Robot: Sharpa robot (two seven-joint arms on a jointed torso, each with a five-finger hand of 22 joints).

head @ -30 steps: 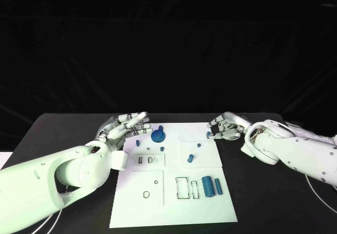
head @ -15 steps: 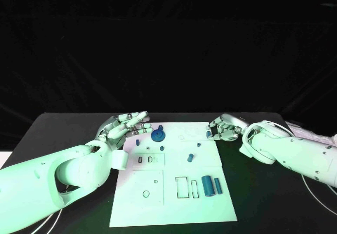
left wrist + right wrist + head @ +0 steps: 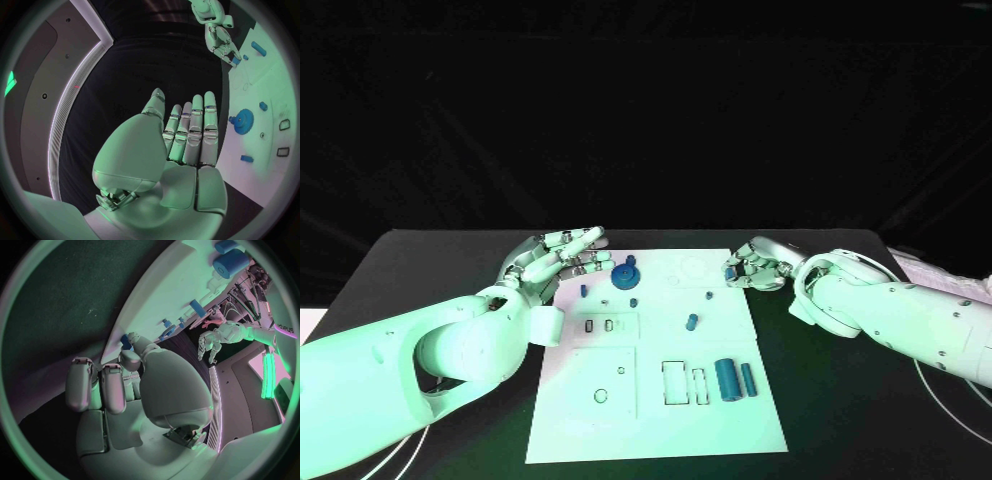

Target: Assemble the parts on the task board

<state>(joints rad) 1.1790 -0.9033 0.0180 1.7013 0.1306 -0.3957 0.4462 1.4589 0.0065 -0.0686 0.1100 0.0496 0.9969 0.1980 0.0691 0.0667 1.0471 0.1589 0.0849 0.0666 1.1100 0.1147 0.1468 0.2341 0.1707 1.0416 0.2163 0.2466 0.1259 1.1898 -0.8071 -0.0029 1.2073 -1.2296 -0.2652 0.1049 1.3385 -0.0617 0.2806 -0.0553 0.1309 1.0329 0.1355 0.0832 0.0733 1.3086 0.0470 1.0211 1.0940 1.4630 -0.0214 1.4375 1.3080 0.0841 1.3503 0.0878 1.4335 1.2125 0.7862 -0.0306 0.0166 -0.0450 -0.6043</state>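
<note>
While the left hand (image 3: 560, 258) hovers open at the board's upper-left edge, fingers straight and together, nothing in it, the right hand (image 3: 756, 266) sits at the board's upper-right edge w/ fingers curled in. A small blue part (image 3: 730, 272) shows at its fingertips; looks pinched, but can't tell for sure from head view. Right wrist view: blue bit (image 3: 127, 341) right by the fingertips, same uncertainty.

White task board (image 3: 646, 420) is center frame on the black table (image 3: 416, 270). Parts on it:
- blue gear (image 3: 625, 275), upper left of board, just beside left hand's fingertips
- small blue peg (image 3: 691, 322), mid board
- two blue cylinders (image 3: 734, 379) side by side, lower right, next to rectangular slots (image 3: 684, 385)
- tiny blue bits near the gear, too small to ID

Left wrist view: the gear (image 3: 244, 120) lies on the board past the fingers (image 3: 194, 132); right hand (image 3: 223, 46) visible at far board edge.
</note>
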